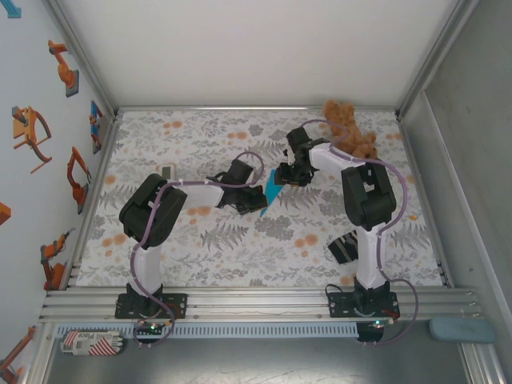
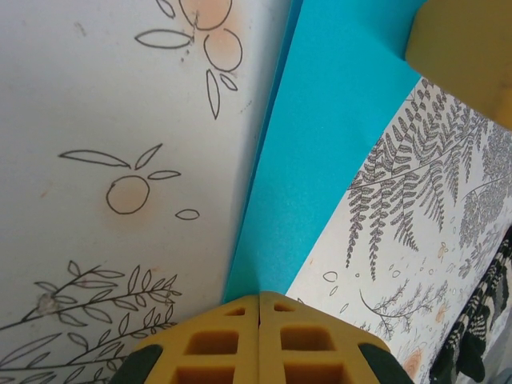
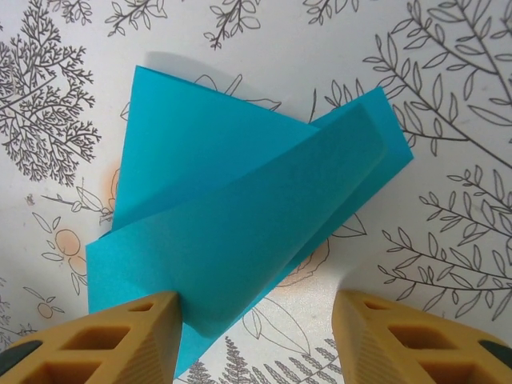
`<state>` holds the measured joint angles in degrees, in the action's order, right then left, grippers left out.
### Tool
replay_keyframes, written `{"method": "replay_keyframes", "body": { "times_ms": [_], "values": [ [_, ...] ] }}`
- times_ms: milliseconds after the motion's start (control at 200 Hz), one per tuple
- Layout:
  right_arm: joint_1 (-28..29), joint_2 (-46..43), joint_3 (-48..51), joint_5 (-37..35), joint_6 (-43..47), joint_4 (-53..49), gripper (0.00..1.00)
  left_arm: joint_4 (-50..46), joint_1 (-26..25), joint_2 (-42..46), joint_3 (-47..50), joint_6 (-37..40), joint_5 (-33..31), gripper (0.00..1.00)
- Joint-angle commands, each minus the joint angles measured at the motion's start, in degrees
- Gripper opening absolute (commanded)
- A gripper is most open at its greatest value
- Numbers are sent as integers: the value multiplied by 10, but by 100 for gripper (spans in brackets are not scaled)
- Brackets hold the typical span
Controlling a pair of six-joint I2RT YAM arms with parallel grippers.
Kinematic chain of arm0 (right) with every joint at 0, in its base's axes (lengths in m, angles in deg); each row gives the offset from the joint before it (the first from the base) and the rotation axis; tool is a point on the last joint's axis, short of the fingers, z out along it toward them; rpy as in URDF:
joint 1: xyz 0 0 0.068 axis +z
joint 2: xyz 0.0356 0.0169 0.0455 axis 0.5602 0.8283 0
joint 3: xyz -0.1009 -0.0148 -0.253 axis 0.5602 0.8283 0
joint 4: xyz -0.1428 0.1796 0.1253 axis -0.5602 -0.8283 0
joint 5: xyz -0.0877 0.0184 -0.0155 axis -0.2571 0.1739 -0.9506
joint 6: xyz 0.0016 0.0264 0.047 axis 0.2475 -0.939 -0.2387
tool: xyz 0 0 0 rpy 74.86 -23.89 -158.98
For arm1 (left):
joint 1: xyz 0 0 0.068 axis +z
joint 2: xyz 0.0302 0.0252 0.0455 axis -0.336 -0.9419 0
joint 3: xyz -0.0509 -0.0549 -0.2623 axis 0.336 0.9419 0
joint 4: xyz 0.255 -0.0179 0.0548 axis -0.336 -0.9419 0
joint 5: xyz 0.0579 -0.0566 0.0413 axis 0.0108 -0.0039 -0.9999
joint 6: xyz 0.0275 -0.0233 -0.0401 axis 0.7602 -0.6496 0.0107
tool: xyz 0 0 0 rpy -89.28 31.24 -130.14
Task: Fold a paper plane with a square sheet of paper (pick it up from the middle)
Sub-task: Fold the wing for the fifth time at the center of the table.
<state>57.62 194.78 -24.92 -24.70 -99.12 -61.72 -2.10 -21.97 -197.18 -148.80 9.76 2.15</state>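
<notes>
Two arms meet over the middle of the fern-printed table cover (image 1: 240, 240) as I run this paper-plane fold from a distance. The square sheet of paper (image 1: 274, 190), bright cyan, lies between them, a little right of centre and partly folded. From the right wrist it shows one layer flat on the cover and a second curling up loose over it.

My left gripper (image 2: 258, 308) has its yellow fingers pressed together. The paper's narrow end runs straight into the seam between them, so I read that as a pinch on the sheet, an anchor to stop it sliding. My right gripper (image 3: 256, 312) stands spread astride the curled flap. One finger (image 3: 136, 336) touches the flap's edge and the other is clear of it. I judge it is placed there to press or re-take that layer for the next crease.

A brown teddy bear (image 1: 350, 128) sits far right behind the right arm, and a dark striped cloth (image 1: 344, 246) lies near right, both apart from the paper. Orange robot-arm stickers (image 1: 32, 132) dot the left wall. No brand or lettering can be read, and any print on a red-and-white striped packet (image 1: 92, 342) in front of the left base is too small to make out.
</notes>
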Motion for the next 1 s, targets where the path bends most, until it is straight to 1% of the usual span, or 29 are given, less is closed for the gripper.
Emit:
{"method": "replay_keyframes", "body": {
  "times_ms": [0,110,210,346,551,631,746,997],
  "values": [
    [7,41,-3,-30,2,-18,53,-62,-5,12,-12,21,6,7],
    [10,55,-4,-47,-4,-28,53,-46,-1,23,-37,32,11,10],
    [13,64,-4,-57,-11,-34,53,-20,6,26,-52,26,11,13],
    [14,72,-5,-60,-14,-39,53,11,15,6,-69,12,16,14],
    [14,76,-4,-61,-19,-41,53,1,16,-40,-107,4,12,11],
    [14,76,-3,-60,-21,-41,52,3,17,-53,-112,-1,21,11],
    [15,79,-2,-57,-24,-41,52,3,16,-64,-121,-3,32,10],
    [14,81,-2,-55,-28,-41,51,-22,16,-82,-126,-3,23,9]
  ]
}}
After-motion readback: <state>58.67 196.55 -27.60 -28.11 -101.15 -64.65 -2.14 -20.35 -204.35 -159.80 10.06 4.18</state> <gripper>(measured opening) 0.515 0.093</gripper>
